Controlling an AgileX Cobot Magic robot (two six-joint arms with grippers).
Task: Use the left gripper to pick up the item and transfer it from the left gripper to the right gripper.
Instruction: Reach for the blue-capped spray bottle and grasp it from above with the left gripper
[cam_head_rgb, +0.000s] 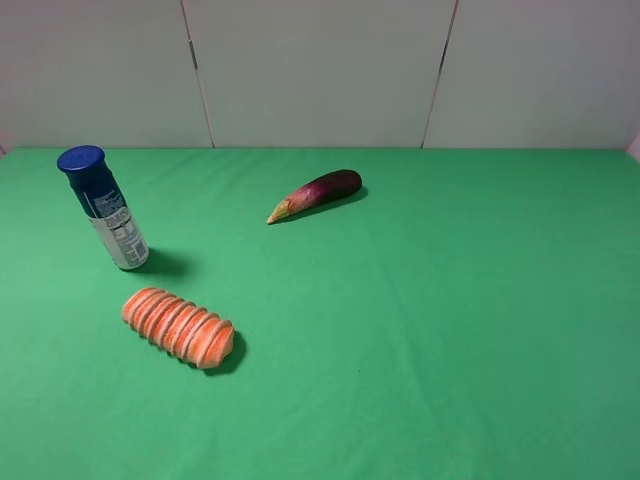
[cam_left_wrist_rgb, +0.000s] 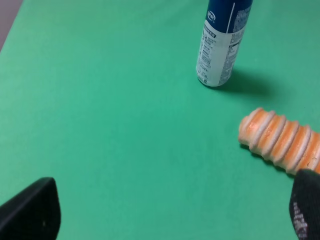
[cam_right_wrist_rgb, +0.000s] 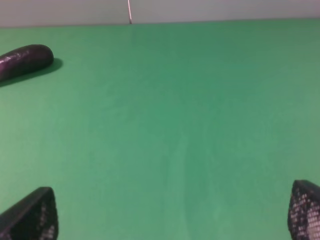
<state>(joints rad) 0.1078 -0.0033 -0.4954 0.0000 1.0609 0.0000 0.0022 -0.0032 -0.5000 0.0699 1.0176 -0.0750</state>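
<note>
The spray can stands upright on the green cloth at the far left, with a dark blue cap, blue upper body and white label. In the left wrist view the can stands ahead of my left gripper, well apart from it. The left gripper is open and empty; only its two black fingertips show. My right gripper is open and empty over bare cloth. Neither arm shows in the exterior high view.
An orange ribbed loaf-shaped object lies in front of the can and also shows in the left wrist view. A purple eggplant lies at the back middle and shows in the right wrist view. A grey wall stands behind the table.
</note>
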